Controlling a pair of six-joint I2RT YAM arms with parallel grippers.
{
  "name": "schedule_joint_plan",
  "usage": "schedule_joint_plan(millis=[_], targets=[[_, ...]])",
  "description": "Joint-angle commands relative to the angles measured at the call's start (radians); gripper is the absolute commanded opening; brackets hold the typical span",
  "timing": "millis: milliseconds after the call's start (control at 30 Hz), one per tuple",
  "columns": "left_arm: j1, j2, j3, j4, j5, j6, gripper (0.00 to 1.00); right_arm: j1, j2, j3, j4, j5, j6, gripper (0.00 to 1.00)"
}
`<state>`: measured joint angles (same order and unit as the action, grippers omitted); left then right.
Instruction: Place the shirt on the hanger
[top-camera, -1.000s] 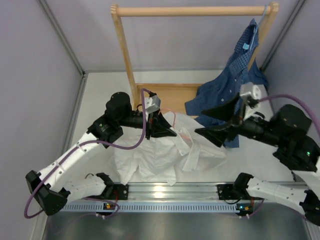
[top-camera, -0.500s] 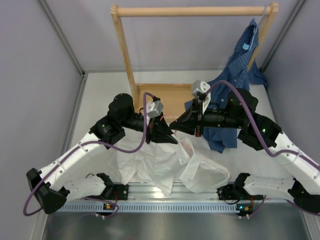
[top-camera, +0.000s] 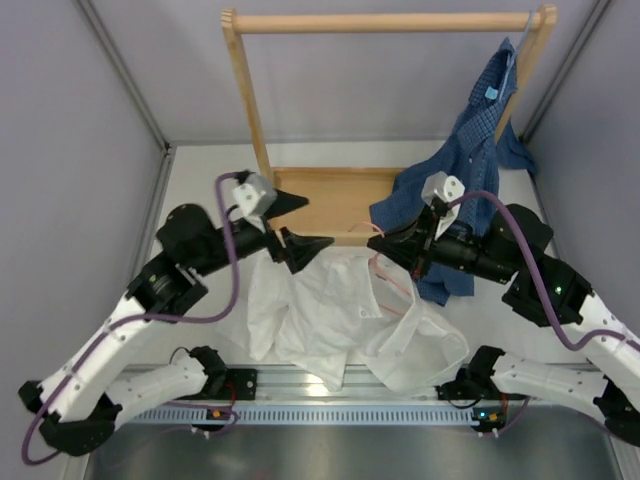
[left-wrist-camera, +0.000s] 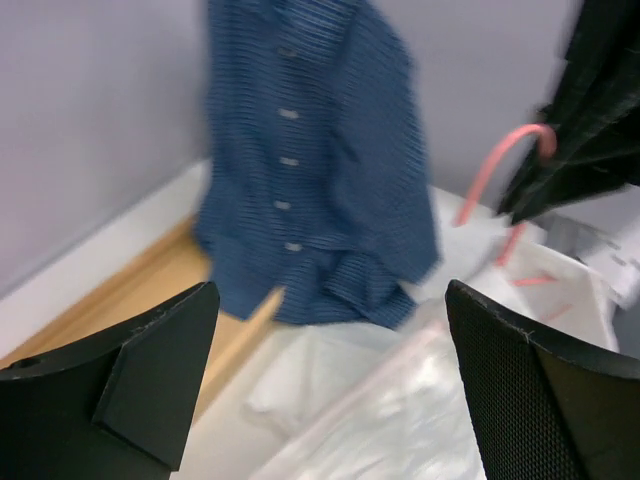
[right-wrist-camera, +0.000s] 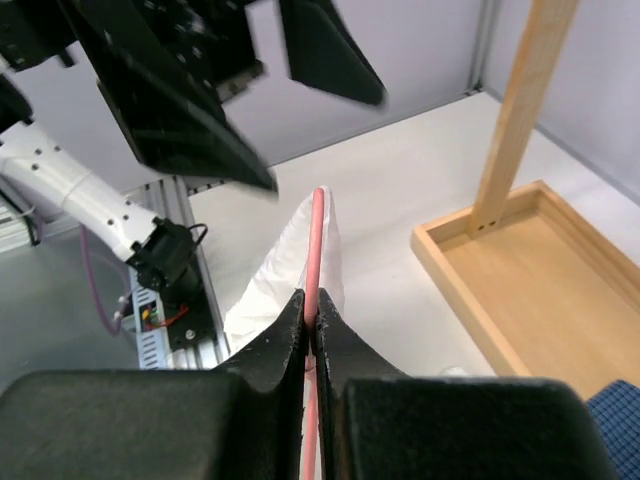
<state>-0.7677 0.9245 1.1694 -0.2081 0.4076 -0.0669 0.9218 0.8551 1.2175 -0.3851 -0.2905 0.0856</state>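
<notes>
The white shirt lies crumpled on the table in front of the arms, with the pink hanger partly inside it. My right gripper is shut on the hanger's thin pink wire, which runs up from between its fingers with the shirt draped on its far end. My left gripper is open above the shirt's left part and holds nothing. In the left wrist view the left gripper stands wide over the shirt, with the hanger's hook near the right arm.
A dark blue checked shirt hangs from the wooden rack's top rail at the right and droops onto the wooden base tray. The rack's left post rises behind my left gripper. Grey walls close three sides.
My right gripper swung left and shut on the hanger. My left gripper then opened, let go and drew back to the left. The shirt has spread toward the right.
</notes>
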Motion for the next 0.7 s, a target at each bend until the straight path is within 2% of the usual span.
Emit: schedule_joint_plan(millis=[0, 67, 100, 133, 233, 300, 433, 467, 500, 533, 567, 600, 633, 667], targets=[[-0.001, -0.186, -0.093, -0.05, -0.556, -0.029, 0.98, 0.003, -0.051, 0.062, -0.004, 0.111, -0.033, 0.0], [-0.001, -0.315, -0.195, -0.05, -0.634, -0.091, 0.98, 0.002, -0.076, 0.088, -0.041, 0.157, -0.03, 0.0], [-0.001, -0.35, -0.286, -0.048, -0.641, -0.138, 0.98, 0.002, -0.083, 0.097, -0.05, 0.16, -0.033, 0.0], [-0.001, -0.421, -0.328, -0.048, -0.639, -0.158, 0.98, 0.002, -0.088, 0.105, -0.063, 0.146, -0.038, 0.0], [-0.001, -0.496, -0.442, -0.021, -0.627, -0.201, 0.98, 0.003, -0.099, 0.149, -0.107, 0.091, -0.04, 0.0], [-0.001, -0.497, -0.473, 0.025, -0.601, -0.209, 0.98, 0.003, -0.099, 0.188, -0.136, 0.042, -0.035, 0.0], [-0.001, -0.397, -0.505, 0.114, -0.566, -0.212, 0.96, 0.002, -0.106, 0.231, -0.158, 0.005, -0.024, 0.0], [-0.001, -0.374, -0.505, 0.124, -0.569, -0.218, 0.91, 0.002, -0.111, 0.234, -0.158, 0.002, -0.024, 0.0], [-0.001, -0.353, -0.502, 0.143, -0.567, -0.22, 0.84, 0.002, -0.113, 0.237, -0.159, -0.002, -0.023, 0.0], [-0.001, -0.314, -0.501, 0.156, -0.566, -0.218, 0.72, 0.003, -0.114, 0.241, -0.164, -0.006, -0.023, 0.0], [-0.001, -0.3, -0.498, 0.17, -0.582, -0.214, 0.53, 0.002, -0.114, 0.25, -0.167, -0.006, -0.024, 0.0], [-0.001, -0.288, -0.494, 0.189, -0.605, -0.212, 0.13, 0.002, -0.114, 0.254, -0.17, 0.002, -0.026, 0.0], [-0.001, -0.261, -0.487, 0.184, -0.645, -0.212, 0.0, 0.002, -0.116, 0.254, -0.178, 0.017, -0.032, 0.0], [0.001, -0.248, -0.456, 0.165, -0.762, -0.233, 0.0, 0.002, -0.117, 0.249, -0.181, 0.042, -0.037, 0.0]])
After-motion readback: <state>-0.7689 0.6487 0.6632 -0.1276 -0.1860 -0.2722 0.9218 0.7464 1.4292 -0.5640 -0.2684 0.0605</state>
